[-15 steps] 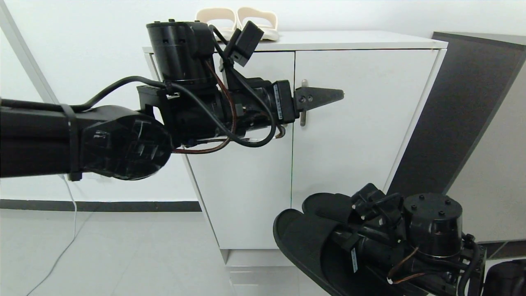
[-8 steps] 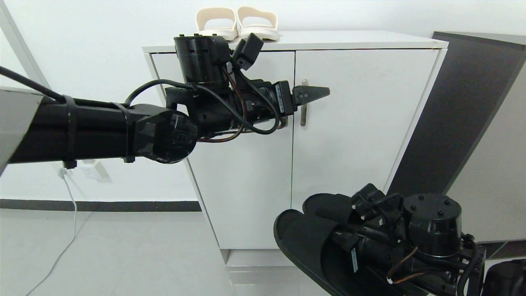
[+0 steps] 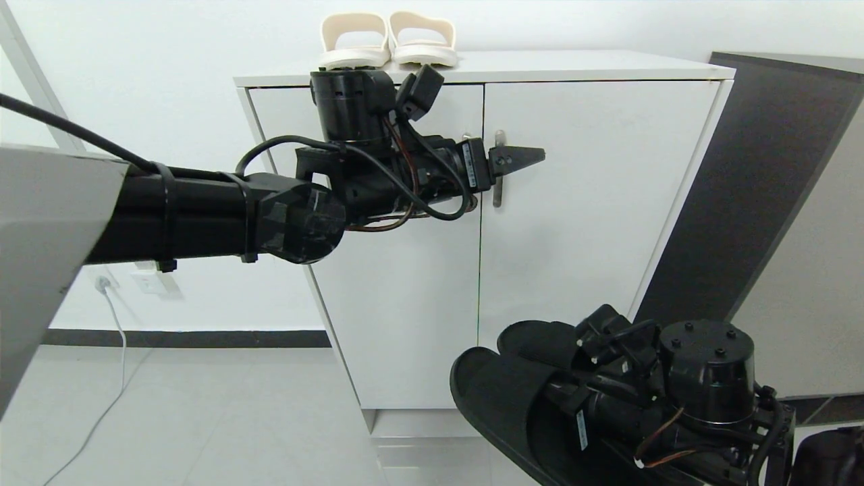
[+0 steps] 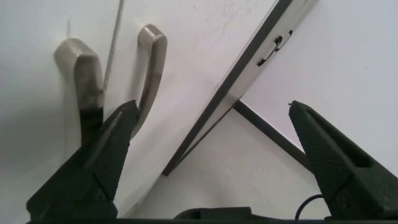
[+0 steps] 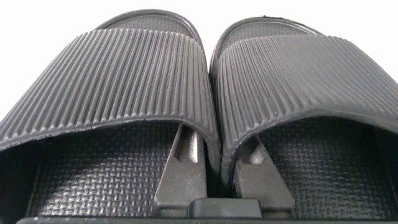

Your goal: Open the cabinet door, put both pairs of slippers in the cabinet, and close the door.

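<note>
Cabinet doors (image 3: pixel 594 202) shut, left end effector (image 4: pixel 211 106) apart at handle (image 3: pixel 498 192), right end effector (image 5: pixel 221 169) clamped on black slippers (image 5: pixel 137 74).

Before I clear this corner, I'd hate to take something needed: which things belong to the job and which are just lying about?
Job: cabinet, door handles, black slippers in the right tool, cream slippers on the cabinet top, open left tool by the handles.
Lying about: wall socket, dark panel beside the cabinet.
</note>
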`<state>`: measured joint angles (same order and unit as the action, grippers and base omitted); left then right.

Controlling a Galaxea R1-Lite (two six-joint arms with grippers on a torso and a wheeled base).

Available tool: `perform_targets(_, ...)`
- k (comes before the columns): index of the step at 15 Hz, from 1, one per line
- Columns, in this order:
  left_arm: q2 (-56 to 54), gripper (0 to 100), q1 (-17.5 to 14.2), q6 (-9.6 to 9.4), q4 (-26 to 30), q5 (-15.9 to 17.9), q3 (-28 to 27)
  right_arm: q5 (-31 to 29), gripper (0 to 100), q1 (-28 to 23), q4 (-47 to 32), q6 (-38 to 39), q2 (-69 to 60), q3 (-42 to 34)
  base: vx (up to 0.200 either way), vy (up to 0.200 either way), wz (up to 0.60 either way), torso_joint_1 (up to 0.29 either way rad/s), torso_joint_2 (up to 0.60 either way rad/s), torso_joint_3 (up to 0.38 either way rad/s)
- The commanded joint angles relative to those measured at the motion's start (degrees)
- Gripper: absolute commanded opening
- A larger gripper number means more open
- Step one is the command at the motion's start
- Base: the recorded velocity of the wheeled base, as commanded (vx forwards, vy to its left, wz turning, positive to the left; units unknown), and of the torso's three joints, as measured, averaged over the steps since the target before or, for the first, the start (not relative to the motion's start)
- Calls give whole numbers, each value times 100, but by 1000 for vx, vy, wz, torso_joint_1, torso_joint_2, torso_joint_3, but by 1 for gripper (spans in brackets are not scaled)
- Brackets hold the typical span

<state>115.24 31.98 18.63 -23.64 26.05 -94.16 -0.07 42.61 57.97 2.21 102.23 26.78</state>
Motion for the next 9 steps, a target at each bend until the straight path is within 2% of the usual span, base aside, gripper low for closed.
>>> perform_targets(1, 157, 100, 2, 1, 61, -12, -199, -1, 0, 2, 4, -1, 7, 2, 0, 0, 0, 0, 0, 0)
perform_targets(9, 262, 100, 19, 1, 87, 5, -366, 7, 0, 2, 4, -1, 7, -6, 0, 0, 0, 0, 0, 0)
